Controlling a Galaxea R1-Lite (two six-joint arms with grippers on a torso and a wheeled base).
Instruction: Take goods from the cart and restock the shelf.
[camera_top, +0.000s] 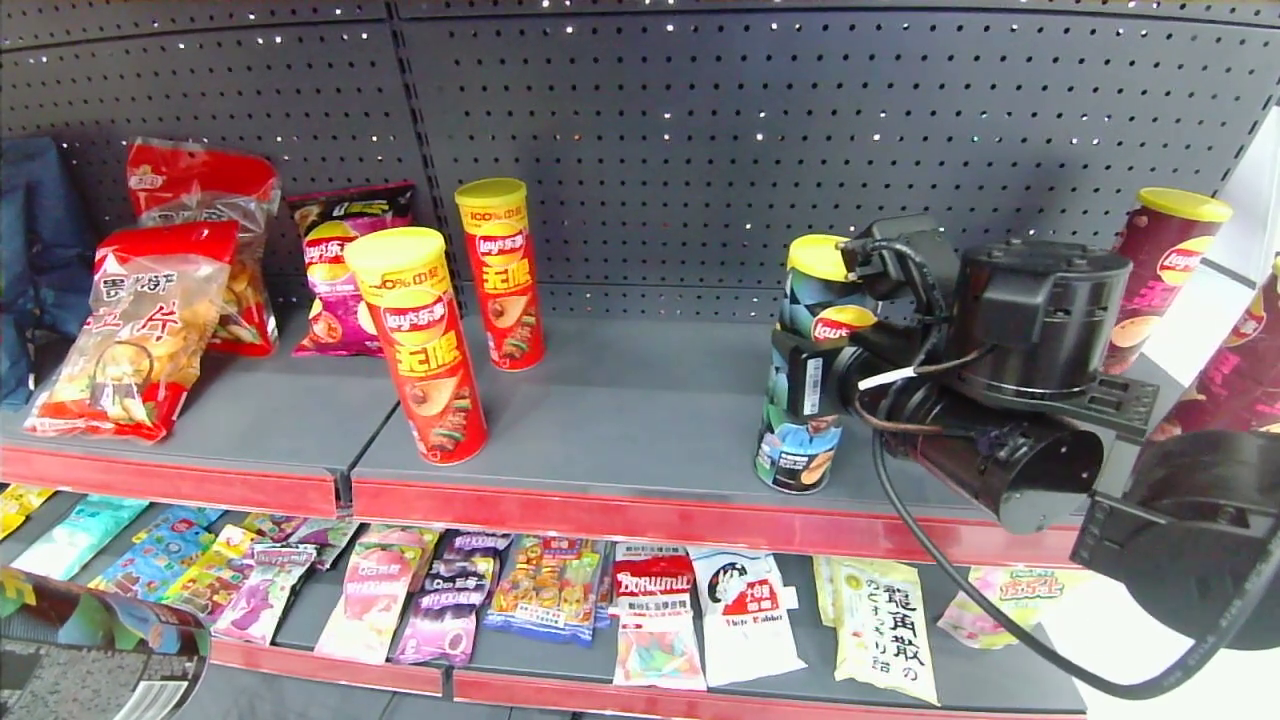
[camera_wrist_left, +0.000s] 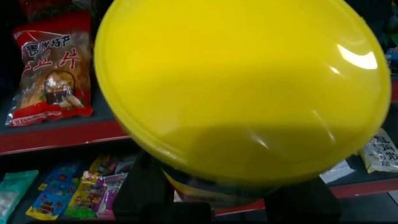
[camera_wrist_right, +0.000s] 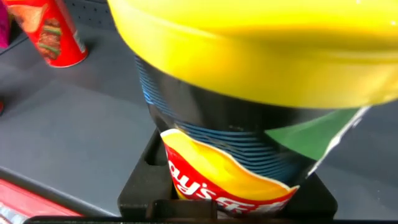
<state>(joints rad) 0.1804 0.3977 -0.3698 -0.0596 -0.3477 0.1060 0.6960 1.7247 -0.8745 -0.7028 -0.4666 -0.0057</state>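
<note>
- The right arm comes in from the robot's right with its forearm about level above the front of the upper shelf. The wrist is turned so the right gripper points sideways along the shelf, and a black cable loops beneath the arm.
- The right gripper is clamped on the dark chip can at about mid-height, with a finger on either side of the body. The right wrist view shows the same can seated between the black fingers of the gripper, its yellow lid nearest the camera.
- The dark chip can stands nearly upright, its base on the shelf just behind the red front strip that runs below the gripper.
- Ahead of the right gripper, well apart along the shelf, stand two red cans, one near the front edge and one farther back. Beyond them lie snack bags.
- Behind the right wrist, by the pegboard, stands a maroon can. Another maroon can shows at the edge.
- The left gripper holds a yellow-lidded can between its dark fingers, lid turned to the wrist camera. The lid hides the contact itself, so the grip is likely closed rather than plainly seen.
- Past the left gripper's can are a red snack bag on the upper shelf and sweet packets on the shelf below.
</note>
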